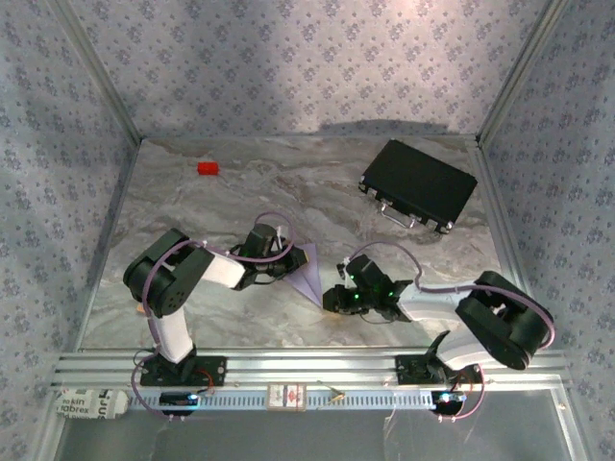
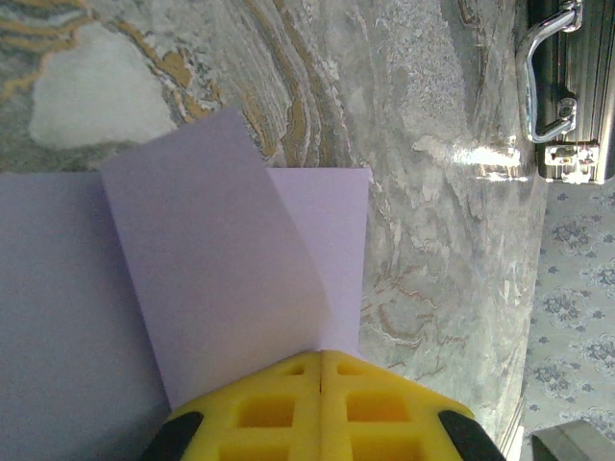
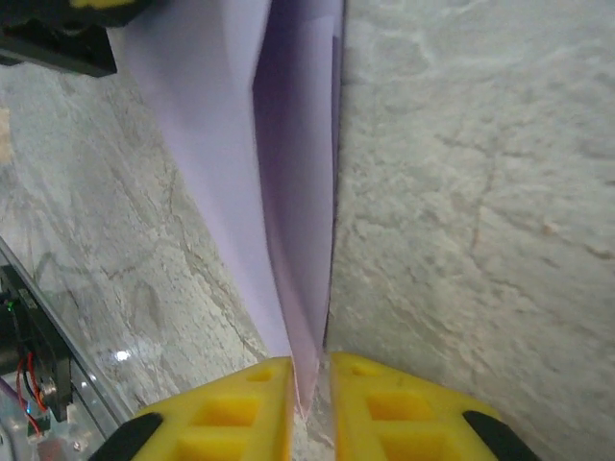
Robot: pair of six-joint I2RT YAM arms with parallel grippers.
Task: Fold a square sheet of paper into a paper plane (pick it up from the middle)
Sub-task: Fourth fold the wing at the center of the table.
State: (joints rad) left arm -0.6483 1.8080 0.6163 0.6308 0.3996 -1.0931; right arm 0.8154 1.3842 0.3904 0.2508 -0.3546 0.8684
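Two robot arms meet over a half-folded paper plane [image 1: 312, 274] near the middle of a marbled grey surface [image 1: 240, 192], inside a stall of patterned wallpaper. The lilac paper lies as a narrow wedge, its point toward the near edge and its wide end toward the back.

The left arm [image 1: 183, 279] reaches in from the left. In its wrist view the left jaws are pressed together, with a raised flap of the paper plane [image 2: 211, 259] running down into the line where they meet, while the rest of the sheet lies flat beneath. The right arm [image 1: 500, 327] comes in from the right. In its wrist view the right jaws stand slightly apart, and the pointed end of the paper plane [image 3: 288, 144] tapers into the narrow gap between them.

A small red block [image 1: 208, 168] sits well apart at the far left of the surface. A black rectangular case [image 1: 419, 184] lies at an angle at the far right, its metal handle [image 2: 548, 86] turned toward the arms. Both are well away from the paper. Lilac cables [image 1: 279, 219] loop over each wrist, and an aluminium rail [image 1: 307, 370] carrying the two bases runs along the near edge.
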